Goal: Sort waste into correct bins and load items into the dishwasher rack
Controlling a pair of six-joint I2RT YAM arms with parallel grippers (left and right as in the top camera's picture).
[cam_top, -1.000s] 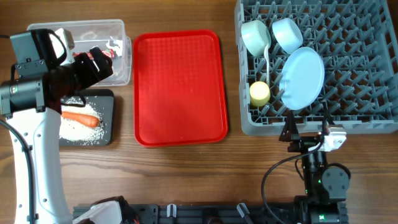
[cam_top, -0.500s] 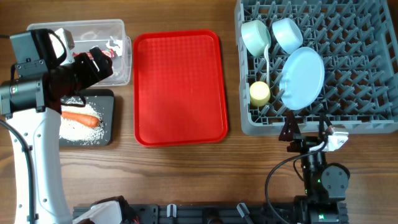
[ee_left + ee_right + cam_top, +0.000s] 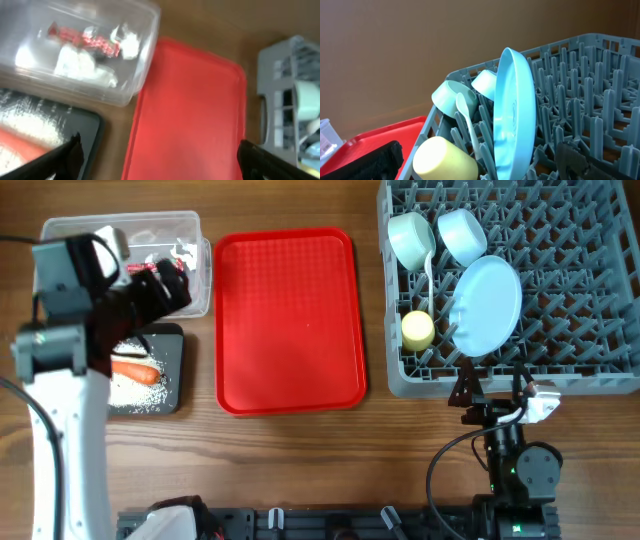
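The clear tub at the back left holds the red candy wrapper and crumpled tissue. In front of it, the black tray holds the orange carrot and white rice. No brown scrap shows. My left gripper is open and empty above the tub's front right corner; in the left wrist view it hangs over the red tray's edge. The grey rack holds two bowls, the plate, the yellow cup and the spoon. My right gripper is open and empty before the rack's front edge.
The large red serving tray lies between the bins and the rack, with nothing on it. My left arm covers part of the black tray and the tub. The right wrist view shows the plate standing upright beside the cup.
My left arm has shifted slightly right and now covers more of the carrot. The right gripper has stayed still.
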